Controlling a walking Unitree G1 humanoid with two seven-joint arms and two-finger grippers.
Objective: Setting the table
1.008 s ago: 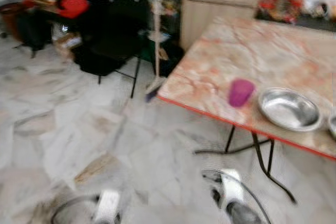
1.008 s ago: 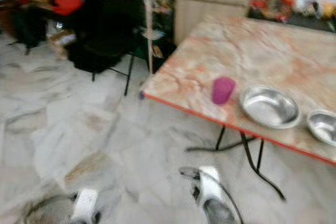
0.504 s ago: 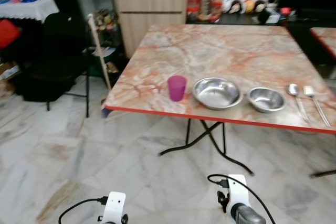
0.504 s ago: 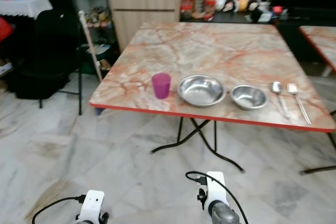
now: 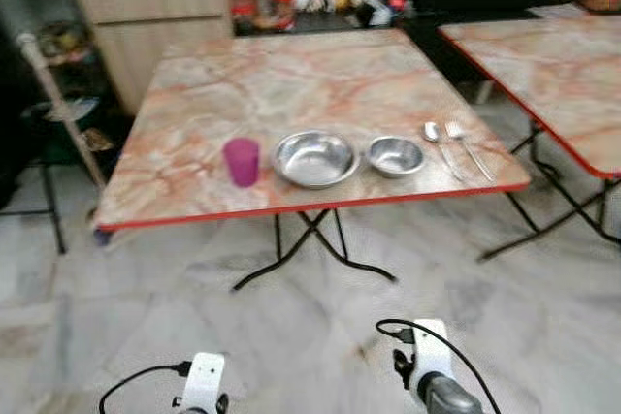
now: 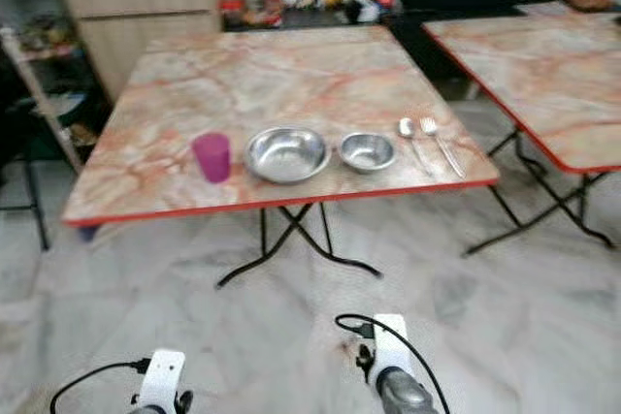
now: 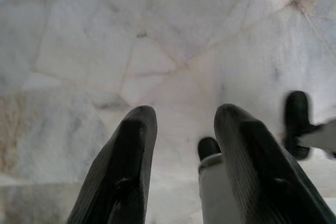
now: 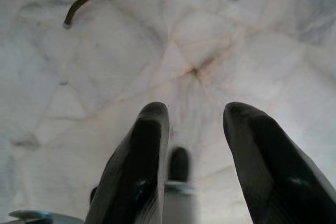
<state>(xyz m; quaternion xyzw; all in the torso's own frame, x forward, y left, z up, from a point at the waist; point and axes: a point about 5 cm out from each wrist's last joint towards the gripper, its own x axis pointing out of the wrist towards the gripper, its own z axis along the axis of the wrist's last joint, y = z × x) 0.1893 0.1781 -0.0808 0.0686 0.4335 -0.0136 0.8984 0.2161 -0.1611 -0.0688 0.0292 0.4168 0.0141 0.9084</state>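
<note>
1. Here, our wrist views show the left tool point(image 7: 181, 129) and right tool point(image 8: 195, 124) hanging over the marble floor point(image 8: 105, 51), fingers apart and empty.
2. Ahead, the worktop point(image 5: 291, 84) carries a purple cup point(image 5: 242, 161), large bowl point(image 5: 314, 158), small bowl point(image 5: 396, 155), spoon point(image 5: 434, 135) and fork point(image 5: 468, 148) along its near edge.
3. Both bowls look empty.
4. We see open floor between us and that edge.

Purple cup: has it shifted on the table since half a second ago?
No. The purple cup still stands just left of the large steel bowl near the table's red edge; only the camera turned.

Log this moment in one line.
left gripper: open, idle | right gripper: open, idle | table: cup, two bowls, spoon, fork
</note>
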